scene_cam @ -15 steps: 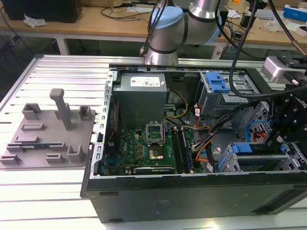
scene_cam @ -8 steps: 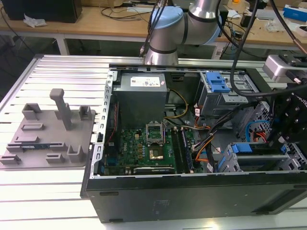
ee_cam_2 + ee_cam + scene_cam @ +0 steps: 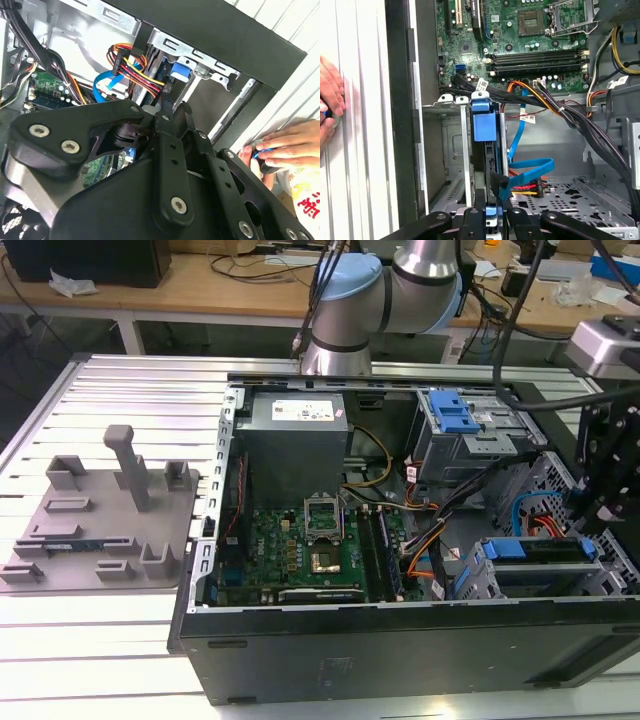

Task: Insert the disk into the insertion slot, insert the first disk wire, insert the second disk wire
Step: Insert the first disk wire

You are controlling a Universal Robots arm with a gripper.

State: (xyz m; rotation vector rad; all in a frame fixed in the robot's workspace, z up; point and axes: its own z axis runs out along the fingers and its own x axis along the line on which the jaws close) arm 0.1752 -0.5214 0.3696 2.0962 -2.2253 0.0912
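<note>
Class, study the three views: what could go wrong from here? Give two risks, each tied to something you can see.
1. The blue cable and coloured wires loop close beside the disk and the gripper; they might snag or get pinched.
2. A hand rests on the table just outside the case wall; a sideways move of the gripper could strike it.

Bright, even overhead light bleaches the slatted table [image 3: 90,640] in the exterior view, leaves the computer case [image 3: 400,650] interior shadowed, and lays soft sheen on the black gripper [image 3: 167,107].
</note>
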